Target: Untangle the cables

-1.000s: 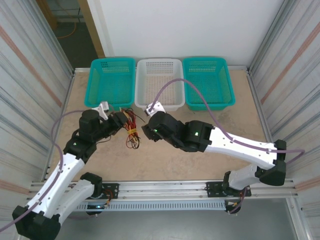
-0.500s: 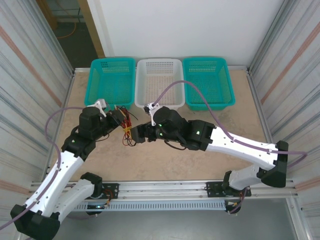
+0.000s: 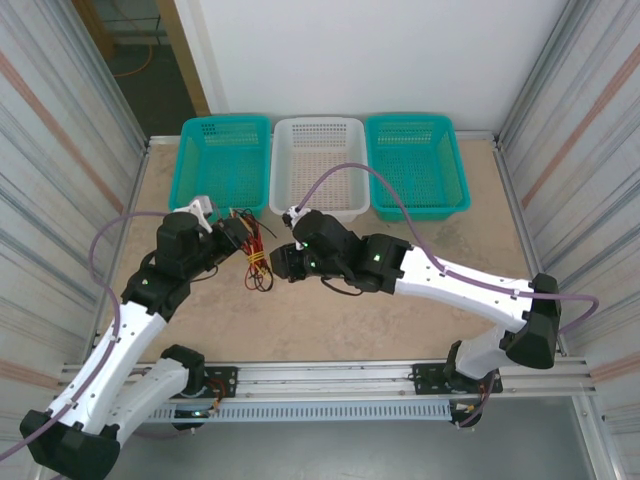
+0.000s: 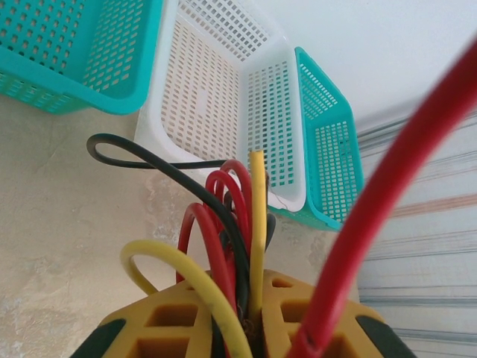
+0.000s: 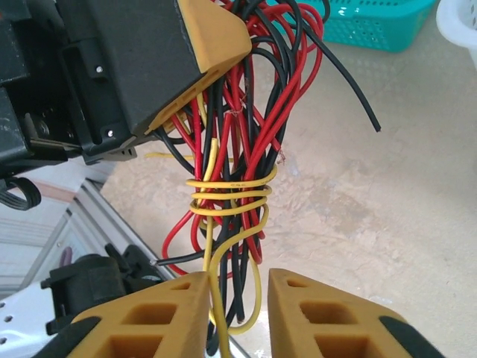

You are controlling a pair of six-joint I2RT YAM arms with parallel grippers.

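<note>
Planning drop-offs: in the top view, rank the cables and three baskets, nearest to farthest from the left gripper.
1. Cables, in the left gripper.
2. Left teal basket, just beyond.
3. White basket, middle.
4. Right teal basket, far right.

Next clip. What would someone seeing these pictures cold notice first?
A bunch of red, yellow and black cables hangs from the shut left hand, just in front of the baskets and left of the table middle. In the right wrist view a yellow wire is wound several times round the bunch, and the right hand has its fingers apart either side of the strands below that wrap.
</note>
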